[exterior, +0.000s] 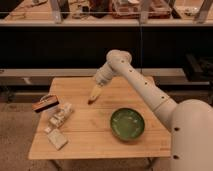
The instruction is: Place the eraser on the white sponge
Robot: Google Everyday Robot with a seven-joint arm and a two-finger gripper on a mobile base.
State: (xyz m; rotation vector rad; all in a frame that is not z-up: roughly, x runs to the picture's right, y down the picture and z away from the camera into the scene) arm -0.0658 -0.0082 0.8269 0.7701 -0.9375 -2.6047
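The gripper (pixel 92 99) hangs at the end of the arm (pixel 135 75) over the middle of the bench (pixel 90 137), a little nearer to the back edge, and it points down. Whether it is wide or narrow I cannot tell. It does not hold the eraser.

Toward the front right of it stands a green bowl (pixel 127 124). Toward the left edge lies a whitish packet (pixel 61 115), and just beside that, at the left edge itself, lies the eraser (pixel 46 104), well apart from the gripper. The white sponge (pixel 57 138) lies flat near the front left corner, with a small white cube (pixel 47 130) close by it.

The step in hand, I judge, is to reach the eraser and grasp it. To do it well, the gripper should travel to the left edge, come down from above, and close across the short side at the middle of the block. A push sideways could send it off the bench, and the packet leaves little room on one side.

The eraser's long axis runs almost along the back edge, its right end turned slightly backward, orange-brown back up. The sponge lies diagonally, so the eraser needs a turn to match.
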